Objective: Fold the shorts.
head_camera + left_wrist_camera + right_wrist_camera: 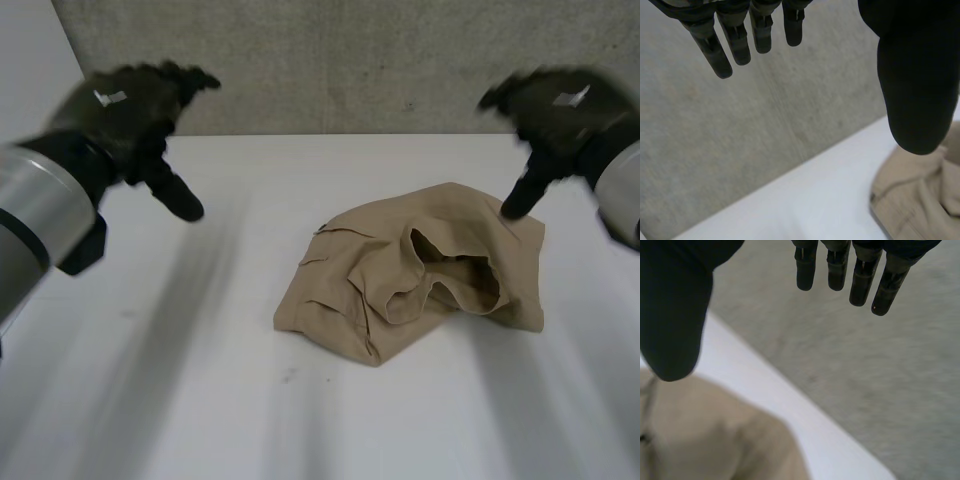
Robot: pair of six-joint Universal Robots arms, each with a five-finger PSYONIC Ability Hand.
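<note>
Left hand (912, 75): fingers (737, 47) straight, thumb held apart. Tan shorts (920, 200): crumpled on white table (810, 205), at thumb's 6 o'clock.

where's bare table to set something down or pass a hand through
Widest bare patch: the table between the left hand and the shorts, running on along the near edge in front of them. A bare strip also lies between the shorts and the wall. Crowded: the shorts' far right corner, where the right hand hangs close above.

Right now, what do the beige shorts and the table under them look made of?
The shorts look like woven cotton-type cloth, matte tan: soft creases, stitched seams. The table seems a smooth white top, perhaps laminate or painted board; no grain shows.
</note>
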